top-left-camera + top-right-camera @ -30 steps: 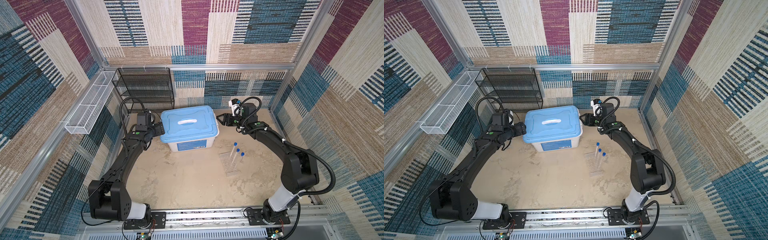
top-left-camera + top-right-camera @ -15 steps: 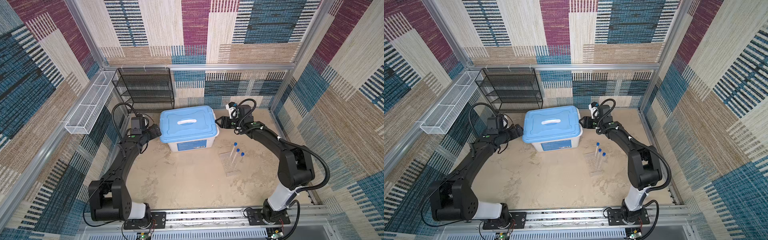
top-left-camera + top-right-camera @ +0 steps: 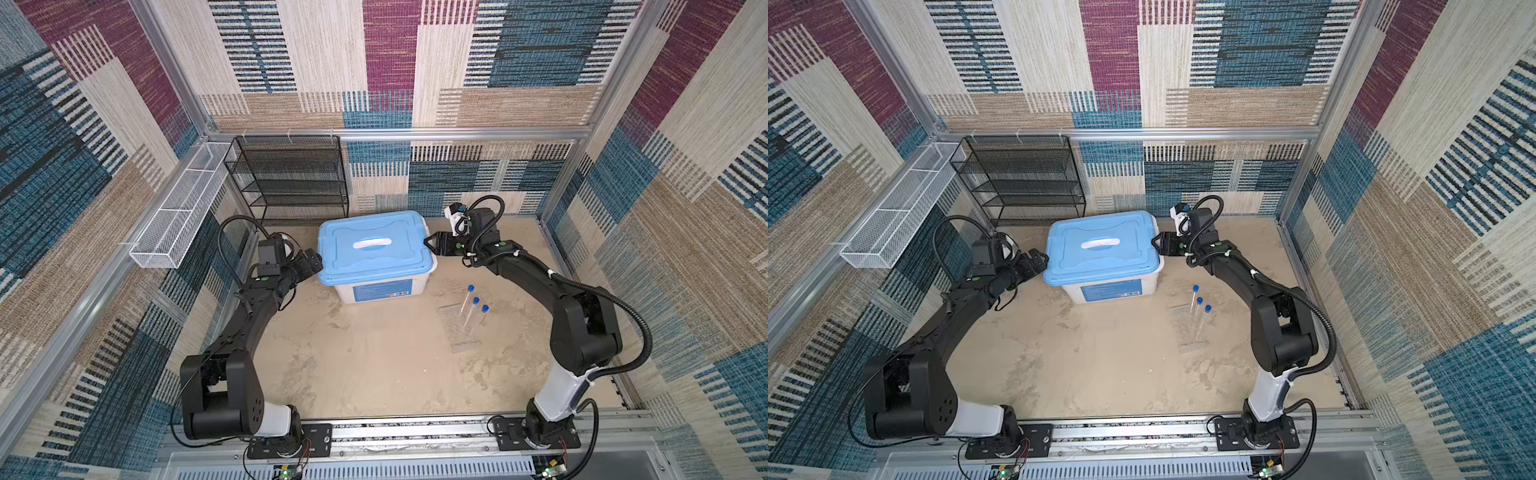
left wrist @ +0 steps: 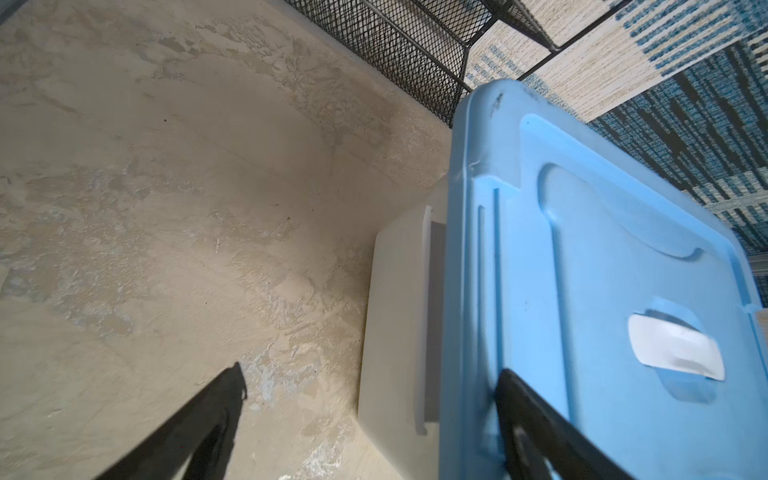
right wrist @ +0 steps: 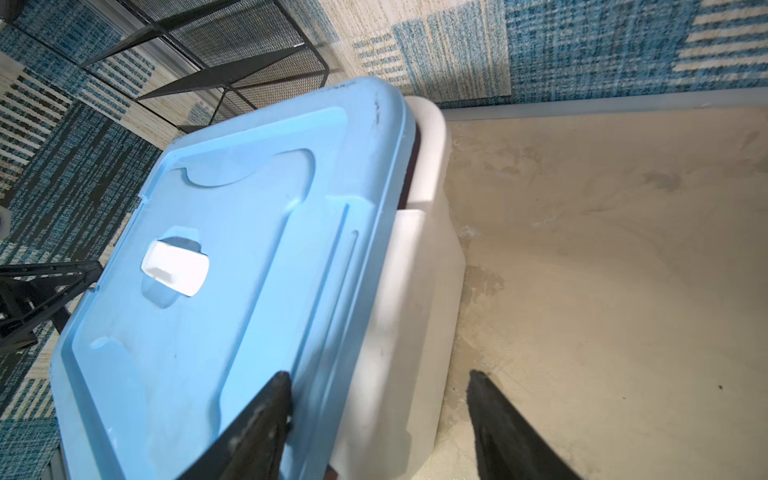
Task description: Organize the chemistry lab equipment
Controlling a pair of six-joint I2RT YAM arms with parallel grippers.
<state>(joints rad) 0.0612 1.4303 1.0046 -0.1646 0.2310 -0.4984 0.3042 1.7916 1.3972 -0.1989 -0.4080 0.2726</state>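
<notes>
- The black mesh shelf (image 3: pixel 291 183) stands at the back left against the wall. No lab item shows on it in either top view.
- The left claw (image 3: pixel 313 264) sits at the left short end of the blue lid (image 3: pixel 372 247). Its jaws are wide apart. In the left wrist view one finger (image 4: pixel 216 411) hangs over the bare surface (image 3: pixel 374 365) and its partner is above the lid, so the lid's edge lies between them. Nothing is gripped.
- The white bin (image 3: pixel 374 291) stands mid-surface with the lid on top. Near one corner a dark gap shows between lid and rim in the right wrist view. The lid's long axis runs straight from one claw to the other.
- The right claw (image 3: pixel 432 245) is at the opposite short end, jaws apart, bracketing that lid edge and the bin wall. I cannot tell whether either finger touches the plastic.
- The three blue-capped tubes (image 3: pixel 471 305) are with the clear rack (image 3: pixel 459 330) on the surface to the right of the bin, on the near side of the right claw and well apart from it. Their caps point toward the back wall. I cannot tell whether they stand in the rack or lie on it. The right arm is clearly the nearer one.
- My judgement is that the lid comes off next. Each claw needs to close on its own end and both need to lift evenly.
</notes>
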